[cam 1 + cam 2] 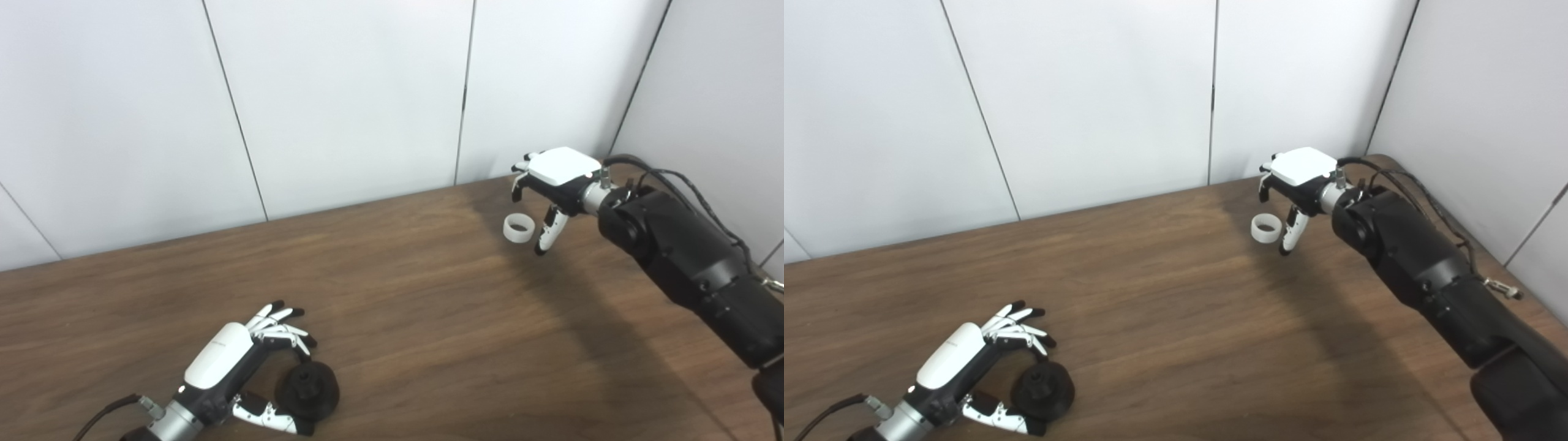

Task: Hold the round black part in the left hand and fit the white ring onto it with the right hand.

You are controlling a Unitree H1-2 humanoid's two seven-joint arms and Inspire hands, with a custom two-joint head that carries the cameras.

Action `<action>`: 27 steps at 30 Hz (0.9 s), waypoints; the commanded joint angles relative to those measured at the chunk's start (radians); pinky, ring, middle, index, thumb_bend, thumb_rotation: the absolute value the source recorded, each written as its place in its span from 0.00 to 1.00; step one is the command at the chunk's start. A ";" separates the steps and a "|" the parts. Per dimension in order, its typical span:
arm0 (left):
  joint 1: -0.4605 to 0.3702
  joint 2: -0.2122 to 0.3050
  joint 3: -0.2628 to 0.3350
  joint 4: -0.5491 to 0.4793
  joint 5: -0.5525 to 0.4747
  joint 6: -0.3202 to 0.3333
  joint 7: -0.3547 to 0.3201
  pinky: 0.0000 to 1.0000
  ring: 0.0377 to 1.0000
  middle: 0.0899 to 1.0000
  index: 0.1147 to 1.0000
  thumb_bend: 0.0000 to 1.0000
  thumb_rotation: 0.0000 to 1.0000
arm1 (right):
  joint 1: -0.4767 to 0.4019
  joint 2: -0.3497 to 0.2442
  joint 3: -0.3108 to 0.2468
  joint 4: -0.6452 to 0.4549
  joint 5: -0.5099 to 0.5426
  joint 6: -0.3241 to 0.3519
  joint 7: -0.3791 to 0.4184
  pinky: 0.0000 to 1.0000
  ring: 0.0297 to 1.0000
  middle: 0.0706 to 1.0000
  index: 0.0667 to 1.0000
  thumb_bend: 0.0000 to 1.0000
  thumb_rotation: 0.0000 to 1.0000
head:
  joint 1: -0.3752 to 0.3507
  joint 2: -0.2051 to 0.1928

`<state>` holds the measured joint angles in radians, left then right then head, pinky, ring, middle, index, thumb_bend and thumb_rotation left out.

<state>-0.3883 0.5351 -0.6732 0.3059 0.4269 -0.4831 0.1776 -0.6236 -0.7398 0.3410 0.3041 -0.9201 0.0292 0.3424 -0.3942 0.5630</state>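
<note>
Two spread hands on brown wood table (429, 318), white panel walls (343, 98), left hand (245, 361) around black part (309, 389), right hand (551, 184) over white ring (519, 228)

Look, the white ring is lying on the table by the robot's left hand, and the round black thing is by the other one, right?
Swapped. In the left eye view the white ring lies on the table by the right hand, and the round black part is by the left hand.
</note>
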 commanded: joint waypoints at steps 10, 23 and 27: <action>0.015 0.028 0.010 -0.022 -0.003 0.013 -0.023 1.00 0.92 0.66 0.42 0.52 0.06 | -0.069 -0.003 -0.009 0.020 -0.014 -0.022 -0.054 1.00 1.00 0.94 0.70 1.00 0.28 | 0.011 -0.004; 0.019 0.026 0.017 -0.026 -0.004 0.013 -0.028 1.00 0.92 0.66 0.42 0.52 0.06 | -0.064 0.006 -0.011 0.034 -0.015 -0.037 -0.083 1.00 1.00 0.93 0.68 0.92 0.26 | 0.015 0.001; 0.021 0.027 0.018 -0.029 -0.004 0.013 -0.023 1.00 0.91 0.66 0.42 0.52 0.06 | -0.057 0.006 -0.014 0.035 -0.009 -0.040 -0.089 1.00 1.00 0.92 0.66 0.91 0.26 | 0.014 0.002</action>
<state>-0.3714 0.5366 -0.6578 0.2866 0.4234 -0.4824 0.1608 -0.6372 -0.7133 0.3438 0.3501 -0.9284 -0.0057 0.2833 -0.3804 0.5645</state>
